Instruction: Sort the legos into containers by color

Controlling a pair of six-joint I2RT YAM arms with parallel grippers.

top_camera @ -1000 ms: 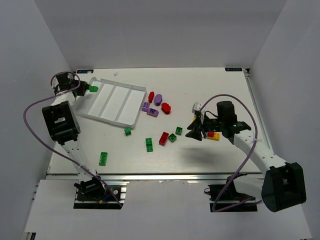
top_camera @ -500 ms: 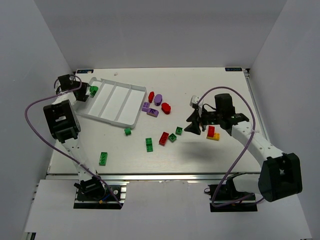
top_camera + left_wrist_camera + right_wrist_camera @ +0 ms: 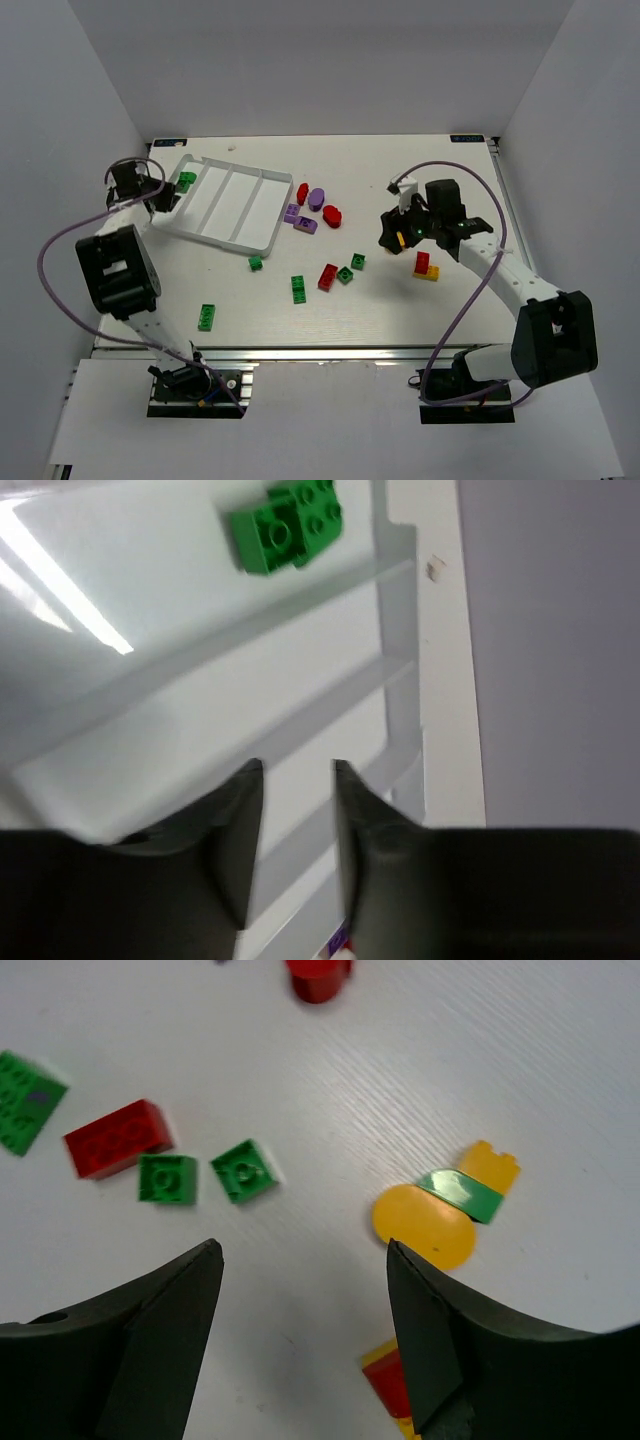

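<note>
Right claw point(image 3: 300, 1250) wide open, empty; yellow oval lego point(image 3: 422, 1228) below, just ahead of one fingertip.

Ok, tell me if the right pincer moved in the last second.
Yes: the right pincer moved up the top view, from level with the red-and-yellow stack to beyond it.

The tray point(image 3: 200, 710) is glossy, smooth white plastic that throws back bright streaks of light, and the green brick point(image 3: 285, 525) in it is smooth plastic with a soft sheen. The desk point(image 3: 520, 1070) is matt white with a fine linear grain. The fingers point(image 3: 150, 1340) of the right hand point(image 3: 300, 1260) look like matt black plastic.
</note>
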